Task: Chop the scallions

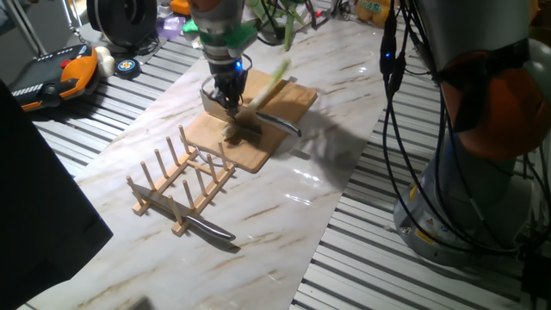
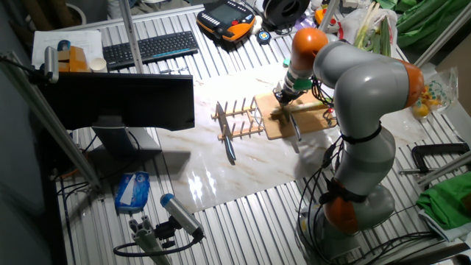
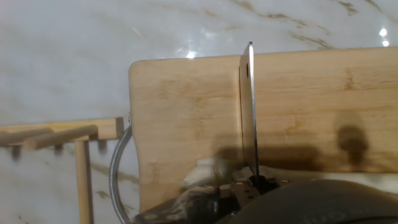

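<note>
A slim pale-green scallion [image 1: 272, 82] tilts up off the wooden cutting board [image 1: 288, 102], its far end pointing to the back of the table. My gripper [image 1: 231, 102] hangs over the board's left part, shut on the blade of a knife [image 1: 281, 124]. The handle reaches out to the right, low over the wood. In the hand view the blade [image 3: 247, 112] shows edge-on across the board [image 3: 311, 106], and my fingers are hidden behind a dark blur. A whitish blurred bit [image 3: 204, 170] sits near the blade's base; I cannot tell what it is.
A wooden peg rack [image 1: 182, 181] stands just in front of the board, with a second knife [image 1: 211, 229] lying by it. An orange teach pendant [image 1: 60, 73] and clutter fill the back left. A monitor [image 2: 121, 103] and keyboard [image 2: 151, 48] stand beyond the rack.
</note>
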Action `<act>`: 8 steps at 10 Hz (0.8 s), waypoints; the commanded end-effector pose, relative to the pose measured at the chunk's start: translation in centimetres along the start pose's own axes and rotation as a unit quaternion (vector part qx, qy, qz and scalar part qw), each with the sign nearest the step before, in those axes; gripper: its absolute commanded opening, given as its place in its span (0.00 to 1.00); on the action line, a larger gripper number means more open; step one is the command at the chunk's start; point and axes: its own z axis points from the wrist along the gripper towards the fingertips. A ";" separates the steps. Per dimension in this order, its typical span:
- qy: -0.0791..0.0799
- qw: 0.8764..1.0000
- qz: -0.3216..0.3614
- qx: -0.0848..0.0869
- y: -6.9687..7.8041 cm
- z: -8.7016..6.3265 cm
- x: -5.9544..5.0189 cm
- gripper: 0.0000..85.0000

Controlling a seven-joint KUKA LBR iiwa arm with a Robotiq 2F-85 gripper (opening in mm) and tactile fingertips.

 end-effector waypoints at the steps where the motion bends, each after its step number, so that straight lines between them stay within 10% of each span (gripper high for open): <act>1: 0.001 1.000 0.001 -0.001 0.0 0.2 0.1 0.01; 8: -0.014 1.000 -0.002 -0.013 -0.2 -0.2 0.1 0.01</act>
